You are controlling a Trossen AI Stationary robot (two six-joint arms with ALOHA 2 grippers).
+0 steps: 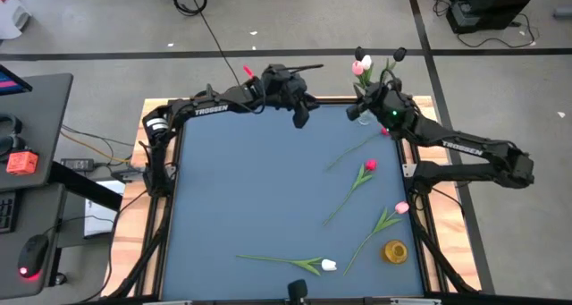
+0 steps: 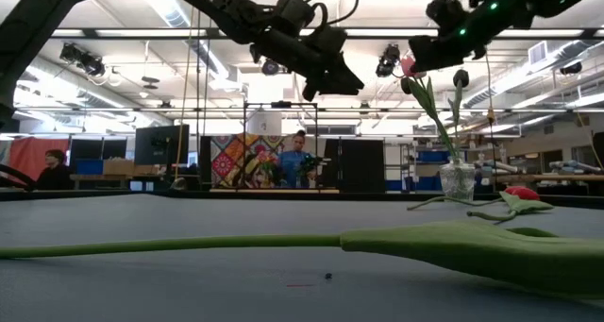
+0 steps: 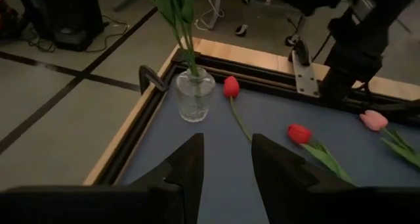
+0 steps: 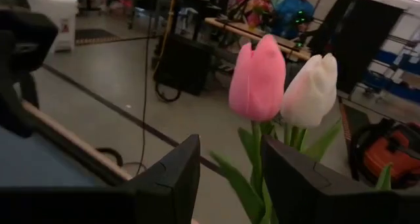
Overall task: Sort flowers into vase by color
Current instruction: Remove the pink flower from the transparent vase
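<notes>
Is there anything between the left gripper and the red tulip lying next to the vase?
Nothing visible is in the way. In the left wrist view, the open left gripper looks across bare blue mat to the red tulip beside the glass vase. The right gripper is over the vase, near the flowers in it.

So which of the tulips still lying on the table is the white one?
The white tulip nearest the table's front edge, stem pointing left; the other loose tulips have red or pink heads.
</notes>
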